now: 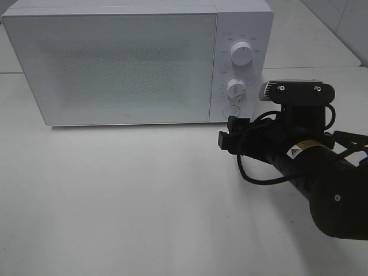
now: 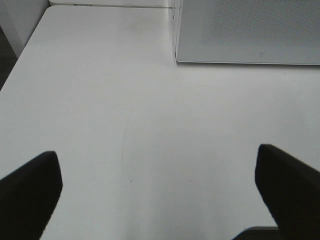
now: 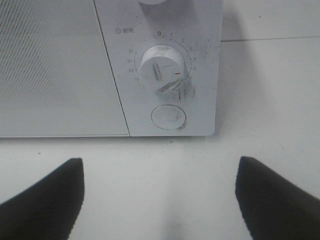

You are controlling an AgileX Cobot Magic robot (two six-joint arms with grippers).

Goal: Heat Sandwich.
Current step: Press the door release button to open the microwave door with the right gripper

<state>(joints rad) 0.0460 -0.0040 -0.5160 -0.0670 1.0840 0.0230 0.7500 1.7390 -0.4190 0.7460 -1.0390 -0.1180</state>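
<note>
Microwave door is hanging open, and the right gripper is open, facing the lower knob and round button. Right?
No: the microwave door is shut, flush with the control panel, as the exterior high view shows. The rest holds: the right gripper is open, facing the lower knob and round button.

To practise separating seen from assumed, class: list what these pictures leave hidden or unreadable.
Microwave interior: every view, closed speckled door hides it; sandwich nowhere visible.
Upper dial: right wrist view, cut off by the picture's edge.
Lower dial markings: exterior high view, too small.
</note>
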